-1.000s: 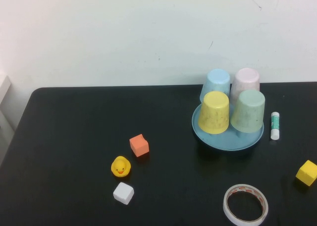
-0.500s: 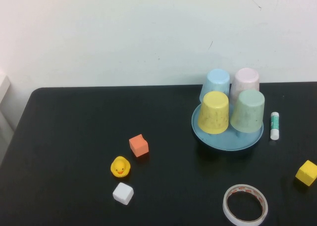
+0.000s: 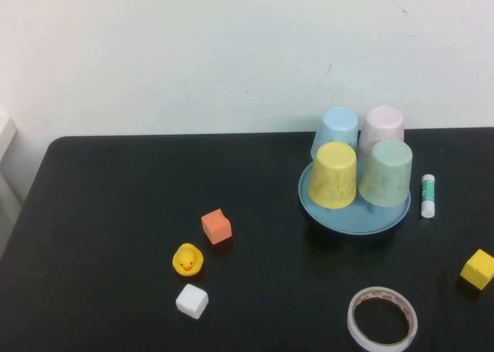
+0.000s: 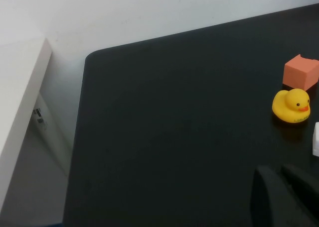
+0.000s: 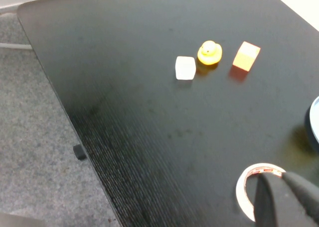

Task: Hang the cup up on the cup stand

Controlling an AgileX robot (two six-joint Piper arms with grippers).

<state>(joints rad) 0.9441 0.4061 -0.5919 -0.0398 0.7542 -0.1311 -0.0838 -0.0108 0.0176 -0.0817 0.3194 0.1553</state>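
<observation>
Neither claw shows in the high view, both arms are parked off the near edge. Left gripper [image 4: 284, 197] is only a dark sliver at the corner of its wrist view, over the bare left part of the table [image 3: 108, 213]; it's closed, and nothing is seen in it. Right gripper [image 5: 289, 197] is likewise a dark tip, hovering high above the tape roll [image 5: 256, 189] at the near right; it's closed too, and it carries nothing visible.

Now the cup [image 3: 386, 173]: sage green, mouth down, base up, its long axis upright with a slight lean. It sits on the near right of the cup stand [image 3: 351, 221], touching or almost touching the yellow cup [image 3: 334, 174] on its left, with the light blue cup [image 3: 336, 130] and a pinkish cup [image 3: 384, 126] behind. By the look of it, it's already on its peg, though the peg itself is hidden.

Outward: glue stick [image 3: 428, 195] just right of the stand, yellow cube [image 3: 478, 269] near right, then orange cube [image 3: 217, 226], rubber duck [image 3: 187, 259] and white cube [image 3: 192, 300] well to the left.

The cup lies far and slightly right of the right gripper, so that arm is clearly nearer; the left is well apart.
</observation>
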